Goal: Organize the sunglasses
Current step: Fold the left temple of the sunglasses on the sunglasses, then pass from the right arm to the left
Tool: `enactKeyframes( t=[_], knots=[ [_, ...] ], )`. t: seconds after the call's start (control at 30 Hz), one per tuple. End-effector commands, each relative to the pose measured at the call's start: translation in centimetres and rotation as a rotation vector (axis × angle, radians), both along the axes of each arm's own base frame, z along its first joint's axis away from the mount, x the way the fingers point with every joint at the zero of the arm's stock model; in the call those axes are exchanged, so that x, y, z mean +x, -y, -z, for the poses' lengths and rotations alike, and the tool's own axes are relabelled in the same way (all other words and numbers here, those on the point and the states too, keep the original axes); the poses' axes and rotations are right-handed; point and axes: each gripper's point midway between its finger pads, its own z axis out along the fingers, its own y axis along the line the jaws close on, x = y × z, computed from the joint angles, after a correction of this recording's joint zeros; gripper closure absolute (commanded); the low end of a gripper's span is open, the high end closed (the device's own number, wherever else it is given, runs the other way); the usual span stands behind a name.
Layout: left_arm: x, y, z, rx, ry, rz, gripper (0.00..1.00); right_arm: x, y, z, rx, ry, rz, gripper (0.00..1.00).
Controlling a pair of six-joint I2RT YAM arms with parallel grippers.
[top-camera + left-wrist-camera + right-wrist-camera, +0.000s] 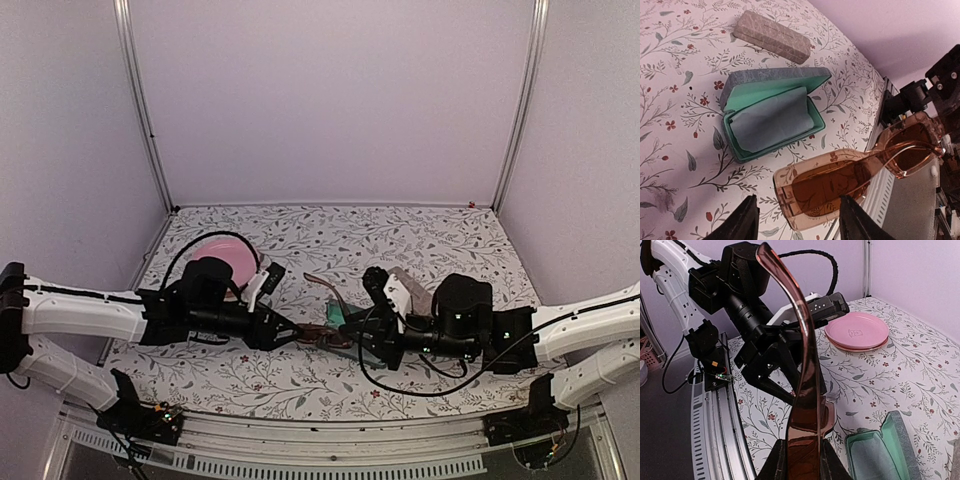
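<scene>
One pair of sunglasses (840, 175): right fingers (776, 465) clamp its temple, left fingers (744, 224) open around its front.

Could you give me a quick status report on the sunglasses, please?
Right gripper shut on sunglasses temple, held aloft. Left gripper open at the front lens. Open case close by, cloth lying inside.

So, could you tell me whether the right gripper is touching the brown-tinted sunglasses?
Touching. The right wrist view shows the right gripper clamped on the sunglasses, gripping the frame from both sides at the bottom of the picture.
</scene>
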Motion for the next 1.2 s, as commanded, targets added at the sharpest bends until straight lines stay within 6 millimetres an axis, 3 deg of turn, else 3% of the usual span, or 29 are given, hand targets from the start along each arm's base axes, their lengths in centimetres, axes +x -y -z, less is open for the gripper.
enactKeyframes(
  t=[0.0,0.13,0.4,0.67,0.77,1.17],
  knots=[
    [-1.2,1.6,-0.3,-0.007,0.018,0.1,0.45,-0.1,-0.1,-2.3,0.098,0.012,-0.009,0.98],
    [-1.0,1.6,-1.0,-0.015,0.037,0.079,0.45,0.1,0.2,-2.0,0.091,0.017,0.005,0.98],
    [-0.3,0.1,-4.5,-0.082,0.154,0.009,0.35,-0.5,0.8,-0.8,0.041,0.043,-0.025,0.98],
    [-3.0,-0.7,-5.3,-0.167,0.312,0.156,0.24,-2.9,1.0,-2.0,0.056,0.065,-0.165,0.98],
    [-4.4,-0.8,-5.8,-0.198,0.376,0.237,0.15,-3.6,0.9,-2.1,0.041,0.054,-0.227,0.98],
    [-6.3,-1.1,-5.4,-0.231,0.519,0.362,0.06,-3.5,1.3,-3.3,0.064,0.04,-0.285,0.98]
  ],
)
